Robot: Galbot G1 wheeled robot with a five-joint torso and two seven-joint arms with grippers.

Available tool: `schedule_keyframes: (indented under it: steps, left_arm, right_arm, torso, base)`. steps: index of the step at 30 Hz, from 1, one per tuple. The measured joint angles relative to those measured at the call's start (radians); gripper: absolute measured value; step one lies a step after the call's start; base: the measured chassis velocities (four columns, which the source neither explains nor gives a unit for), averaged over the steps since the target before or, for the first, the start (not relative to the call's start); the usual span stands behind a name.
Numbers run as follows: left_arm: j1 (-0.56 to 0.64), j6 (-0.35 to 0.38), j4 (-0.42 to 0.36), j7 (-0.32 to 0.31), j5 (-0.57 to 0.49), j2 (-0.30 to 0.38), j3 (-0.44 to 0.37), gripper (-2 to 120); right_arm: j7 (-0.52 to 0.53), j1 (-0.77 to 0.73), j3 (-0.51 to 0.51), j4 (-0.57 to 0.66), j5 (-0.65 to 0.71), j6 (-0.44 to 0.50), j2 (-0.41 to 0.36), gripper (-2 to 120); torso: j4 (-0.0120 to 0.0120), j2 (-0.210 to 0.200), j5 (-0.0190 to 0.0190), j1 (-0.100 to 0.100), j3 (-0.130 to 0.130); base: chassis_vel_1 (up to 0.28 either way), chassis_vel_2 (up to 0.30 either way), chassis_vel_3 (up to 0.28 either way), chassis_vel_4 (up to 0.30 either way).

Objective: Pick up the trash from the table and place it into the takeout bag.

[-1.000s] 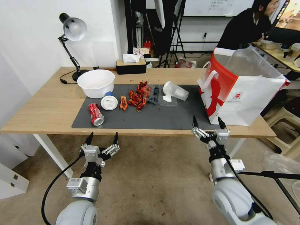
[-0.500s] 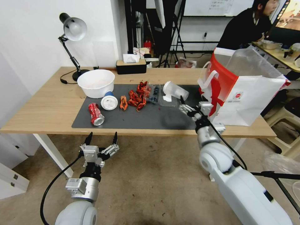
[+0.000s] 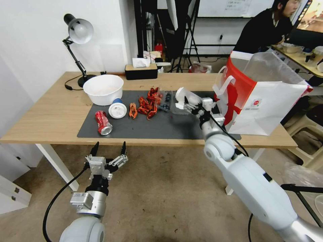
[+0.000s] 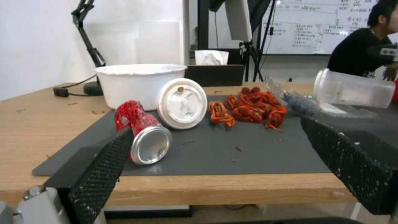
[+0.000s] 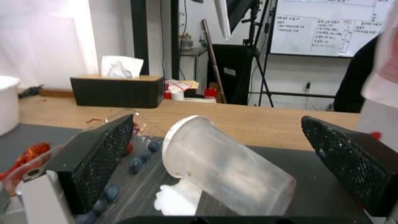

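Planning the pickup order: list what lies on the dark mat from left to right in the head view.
Red can → white cup → crayfish shells → clear tray of blueberries → plastic cup, with the open right gripper at it → takeout bag at the mat's right end.

The right gripper (image 3: 194, 103) has moved from in front of the table (image 3: 50, 114) edge forward over the mat. It now sits at the translucent plastic cup (image 3: 188, 97), fingers spread either side.
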Motion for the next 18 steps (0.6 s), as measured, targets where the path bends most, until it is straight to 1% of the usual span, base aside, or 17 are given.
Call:
schedule_keyframes:
  steps: [8, 14, 15, 16, 18]
  left_arm:
    - [-0.003, -0.002, 0.002, 0.0, -0.002, 0.006, -0.001, 100]
    - [-0.006, -0.004, 0.01, 0.0, -0.003, 0.007, 0.0, 100]
    - [-0.008, -0.005, 0.014, 0.0, -0.003, 0.008, 0.001, 100]
    - [-0.008, -0.005, 0.014, 0.0, -0.003, 0.008, 0.001, 100]
    - [-0.012, -0.005, 0.019, 0.0, -0.004, 0.01, 0.002, 100]
  right_arm:
    - [0.0, 0.091, -0.071, -0.08, -0.017, -0.08, 0.001, 100]
    - [-0.007, 0.12, -0.091, -0.102, -0.057, -0.129, -0.004, 100]
    - [-0.016, 0.126, -0.094, -0.107, -0.096, -0.153, -0.006, 100]
    - [-0.016, 0.126, -0.094, -0.107, -0.096, -0.153, -0.006, 100]
    - [-0.029, 0.135, -0.105, -0.118, -0.165, -0.186, -0.014, 100]
  torso:
    - [-0.0001, 0.0, 0.0, 0.0, 0.0]
    - [-0.0001, 0.0, 0.0, 0.0, 0.0]
    - [0.0, 0.0, 0.0001, 0.0, 0.0]
    - [0.0, 0.0, 0.0001, 0.0, 0.0]
    - [-0.0003, 0.0, 0.0001, 0.0, 0.0]
  base:
    - [0.0, 0.0, 0.0, 0.0]
    - [0.0, 0.0, 0.0, 0.0]
    - [0.0, 0.0, 0.0, 0.0]
    - [0.0, 0.0, 0.0, 0.0]
    - [0.0, 0.0, 0.0, 0.0]
